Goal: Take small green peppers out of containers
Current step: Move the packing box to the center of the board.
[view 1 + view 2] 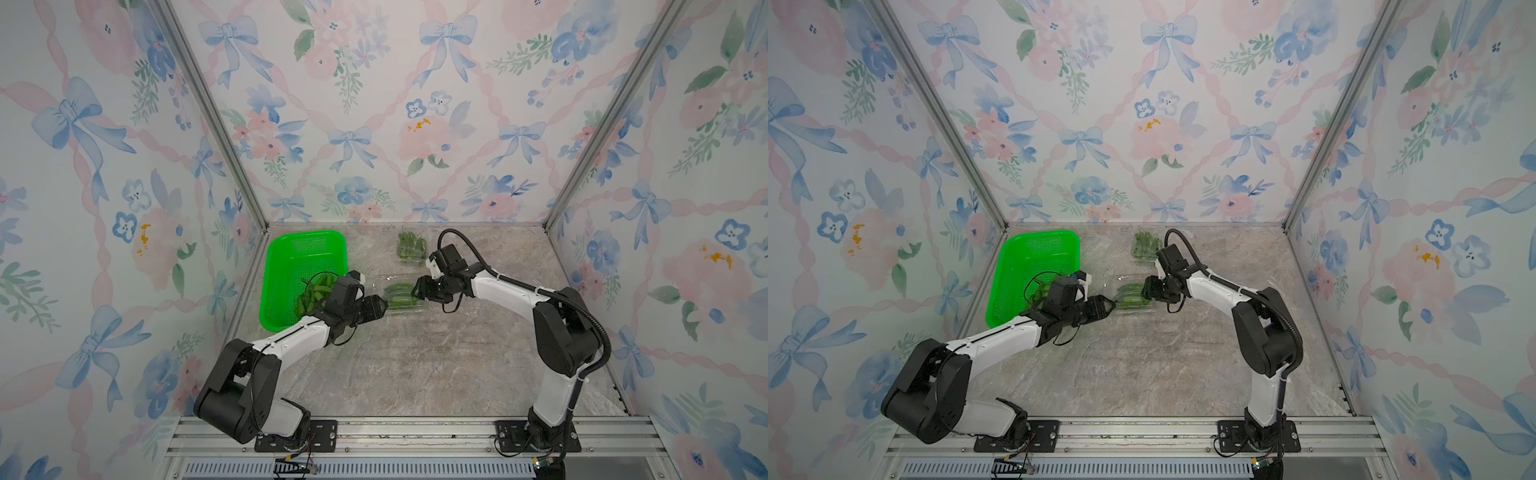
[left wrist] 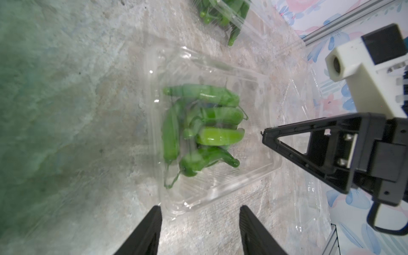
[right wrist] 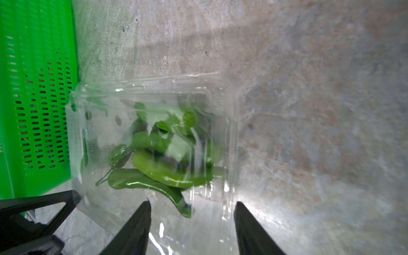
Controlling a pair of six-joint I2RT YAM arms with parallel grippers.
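**Both end effectors open at the near pepper container**

In both top views, a clear clamshell container (image 1: pixel 401 308) (image 1: pixel 1136 308) lies near the middle of the stone-patterned worktop (image 1: pixel 415 365), just right of the bright green perforated basket (image 1: pixel 299 257) (image 1: pixel 1034 257). It holds a handful of small green peppers (image 2: pixel 212 136) (image 3: pixel 159 167), piled together with thin stems showing.

The left end effector (image 1: pixel 384 307) (image 2: pixel 199 212) sits at the side of this container nearest the basket. Its fingers stand apart, with bare worktop and the container's corner between the tips, gripping nothing. The right end effector (image 1: pixel 417 289) (image 3: pixel 192 205) faces it from the opposite side, likewise open. Clear plastic spreads beneath and between its fingers, which are not closed on it. Glare leaves it unclear whether the lid is shut.

A second container (image 1: pixel 412 261) (image 1: pixel 1144 258) with peppers stands farther back, near the rear wall. More peppers (image 1: pixel 316 291) lie in the near end of the basket, partly hidden by the left arm.
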